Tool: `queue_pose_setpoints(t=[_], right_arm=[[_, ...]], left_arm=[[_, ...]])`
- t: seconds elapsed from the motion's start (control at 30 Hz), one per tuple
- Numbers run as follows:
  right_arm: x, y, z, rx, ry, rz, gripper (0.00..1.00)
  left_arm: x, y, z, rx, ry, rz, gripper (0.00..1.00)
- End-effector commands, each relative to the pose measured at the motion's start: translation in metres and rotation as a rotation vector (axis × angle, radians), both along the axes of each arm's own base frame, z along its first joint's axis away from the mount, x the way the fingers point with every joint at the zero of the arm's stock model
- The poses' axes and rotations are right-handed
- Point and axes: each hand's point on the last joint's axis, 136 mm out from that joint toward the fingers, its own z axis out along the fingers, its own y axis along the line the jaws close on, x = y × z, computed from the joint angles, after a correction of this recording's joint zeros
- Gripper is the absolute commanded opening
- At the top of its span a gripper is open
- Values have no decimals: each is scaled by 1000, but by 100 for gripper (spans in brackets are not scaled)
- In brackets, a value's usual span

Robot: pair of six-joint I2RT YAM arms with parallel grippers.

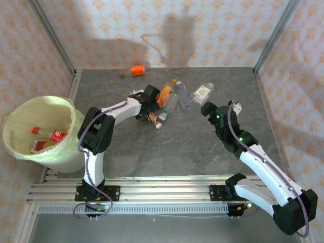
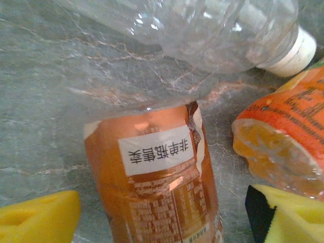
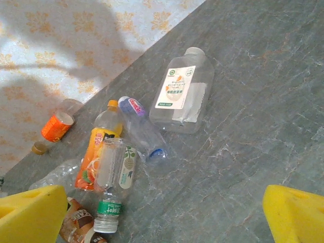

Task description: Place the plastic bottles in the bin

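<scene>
A brown-labelled plastic bottle (image 2: 157,187) lies on the grey table between the yellow fingers (image 2: 35,217) of my left gripper (image 2: 162,215). The jaws straddle it, open, with a gap on the right side. Beside it lie a clear bottle with a white cap (image 2: 212,30) and an orange-labelled bottle (image 2: 283,147). From above, the left gripper (image 1: 150,112) is at the bottle pile (image 1: 167,98). My right gripper (image 1: 208,109) hovers open to the pile's right, nothing between its fingers (image 3: 296,212). The white bin (image 1: 20,152) with its pale bag stands far left, with some bottles (image 1: 58,135) inside.
A square clear bottle (image 3: 182,96), a blue-capped one (image 3: 142,129) and a green-labelled one (image 3: 114,177) lie in front of the right gripper. An orange-labelled bottle (image 1: 136,70) with its cap (image 1: 122,73) on rests by the back wall. Metal frame posts (image 1: 53,38) flank the table.
</scene>
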Motion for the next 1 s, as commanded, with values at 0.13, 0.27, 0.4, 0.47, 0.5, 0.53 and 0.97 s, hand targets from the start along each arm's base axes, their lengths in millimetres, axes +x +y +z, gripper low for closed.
queue_pose_setpoints(t=[0.13, 0.27, 0.4, 0.47, 0.5, 0.53, 0.97], right_arm=[[-4, -2, -7, -10, 34, 2, 99], [-4, -1, -8, -11, 45, 9, 99], [-6, 1, -8, -4, 58, 19, 99], [-6, 1, -9, -4, 63, 19, 99], [-7, 1, -9, -5, 64, 19, 99], [-7, 2, -10, -2, 65, 21, 99], [-1, 8, 2, 11, 43, 45, 99]], left_arm=[[10, -2, -13, -25, -26, -12, 80], [11, -3, -21, -20, -15, -24, 79], [12, -4, -25, -21, -18, -33, 74], [13, -6, -24, -28, -27, -46, 68], [14, -7, -23, -28, -32, -53, 67], [15, -7, -20, -26, -37, -57, 67], [2, 2, 43, -35, -149, -84, 55]])
